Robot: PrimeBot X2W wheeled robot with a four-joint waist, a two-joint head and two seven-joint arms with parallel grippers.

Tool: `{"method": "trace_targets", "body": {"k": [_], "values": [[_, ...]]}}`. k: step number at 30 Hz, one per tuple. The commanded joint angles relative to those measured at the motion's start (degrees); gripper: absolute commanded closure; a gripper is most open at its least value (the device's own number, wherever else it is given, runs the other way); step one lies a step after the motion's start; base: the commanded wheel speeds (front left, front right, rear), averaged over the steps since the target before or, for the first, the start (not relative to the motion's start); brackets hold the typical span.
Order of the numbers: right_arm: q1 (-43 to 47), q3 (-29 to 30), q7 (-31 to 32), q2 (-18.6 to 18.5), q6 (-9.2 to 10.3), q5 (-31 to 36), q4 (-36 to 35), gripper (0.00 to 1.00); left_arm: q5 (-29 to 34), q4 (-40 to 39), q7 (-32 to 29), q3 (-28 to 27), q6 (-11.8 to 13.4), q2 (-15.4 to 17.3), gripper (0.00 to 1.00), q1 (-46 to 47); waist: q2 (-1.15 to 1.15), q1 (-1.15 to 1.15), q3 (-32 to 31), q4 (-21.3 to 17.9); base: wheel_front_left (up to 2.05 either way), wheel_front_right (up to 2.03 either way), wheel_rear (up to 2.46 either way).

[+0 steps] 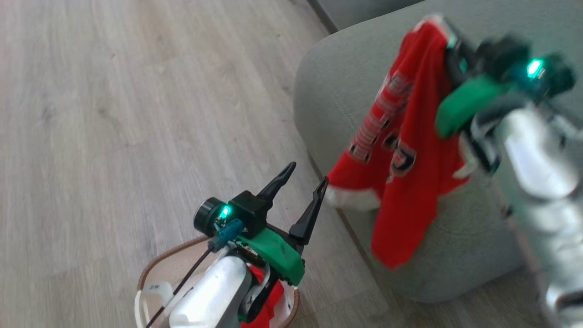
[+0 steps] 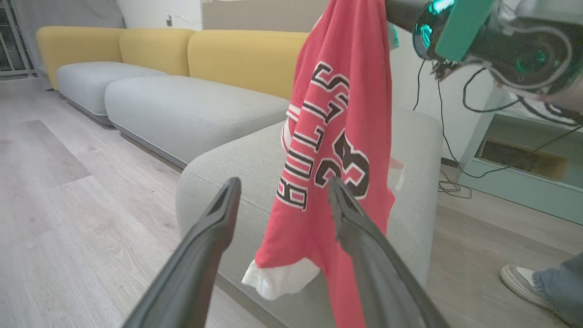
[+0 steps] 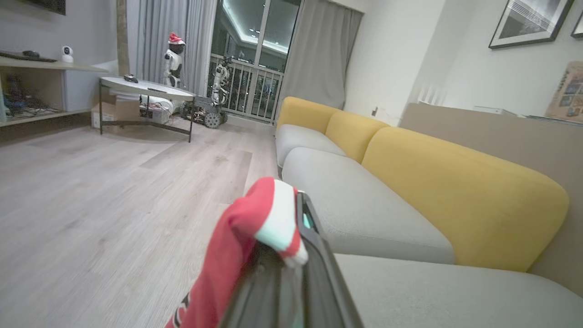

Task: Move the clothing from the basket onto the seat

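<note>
- The right gripper (image 1: 452, 50) is raised over the grey-green seat (image 1: 337, 77), and its jaws are pinching the top edge of a red jersey (image 1: 401, 182).
- In the right wrist view, a fold of red fabric with white trim bunches over the two fingers, which lie close together.
- The jersey hangs full length from that grip, in front of the seat's rounded corner. Its black-and-white lettering runs down the cloth, and a white-trimmed edge shows at its lower left.
- The pictures do not show whether the hanging cloth touches the cushion.
- The left gripper (image 1: 308, 173) is lower, above the basket (image 1: 150, 269), with its jaws spread wide and nothing between them. In the head view, one fingertip lies just beside the jersey's white trim.
- The basket stands on the pale wood floor (image 1: 136, 114), near the seat, and another red garment (image 1: 268, 305) lies inside it, partly hidden by the left forearm.
- The left wrist view shows yellow backrests (image 2: 246, 54) behind the cushions, and a person's shoe (image 2: 519, 280) at the lower right.
</note>
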State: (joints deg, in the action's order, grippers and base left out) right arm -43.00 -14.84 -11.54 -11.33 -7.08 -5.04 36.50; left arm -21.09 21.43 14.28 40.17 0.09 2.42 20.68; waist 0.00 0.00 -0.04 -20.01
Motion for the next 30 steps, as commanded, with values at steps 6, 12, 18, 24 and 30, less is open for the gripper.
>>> {"method": "trace_targets", "body": {"k": [6, 12, 18, 24, 30], "values": [[-17.33, -2.19, 5.37, -4.56, -0.41, -7.01, 1.47, 1.00, 3.33, -3.56, 0.72, -3.07, 0.10, 0.48, 0.00, 2.37, 0.00, 0.00, 5.57, 4.59, 0.00, 0.00, 0.00], [-32.63, 1.11, 9.81, -11.85, -0.41, -9.20, 5.77, 1.00, 6.85, -5.43, 0.72, -4.05, -0.90, 0.53, 0.00, 6.19, 0.00, 0.00, 14.11, 8.60, 0.00, 0.00, 0.00], [-42.44, 4.98, 10.22, -17.13, -0.41, -6.45, 10.14, 1.00, 9.79, -6.32, 0.72, -3.78, -2.53, 0.67, 0.00, 10.10, 0.00, 0.00, 21.36, 11.79, 0.00, 0.00, 0.00], [-48.18, 9.40, 9.09, -20.76, -0.41, -2.31, 13.98, 1.00, 11.62, -7.01, 0.72, -3.00, -3.36, 0.60, 0.00, 13.59, 0.00, 0.00, 27.11, 14.44, 0.00, 0.00, 0.00], [-48.99, 15.04, 6.12, -22.76, -0.41, 1.57, 18.66, 1.00, 12.66, -7.67, 0.72, -2.73, -3.17, 0.54, 0.00, 15.46, 0.00, 0.00, 31.19, 15.54, 0.00, 0.00, 0.00]]}}
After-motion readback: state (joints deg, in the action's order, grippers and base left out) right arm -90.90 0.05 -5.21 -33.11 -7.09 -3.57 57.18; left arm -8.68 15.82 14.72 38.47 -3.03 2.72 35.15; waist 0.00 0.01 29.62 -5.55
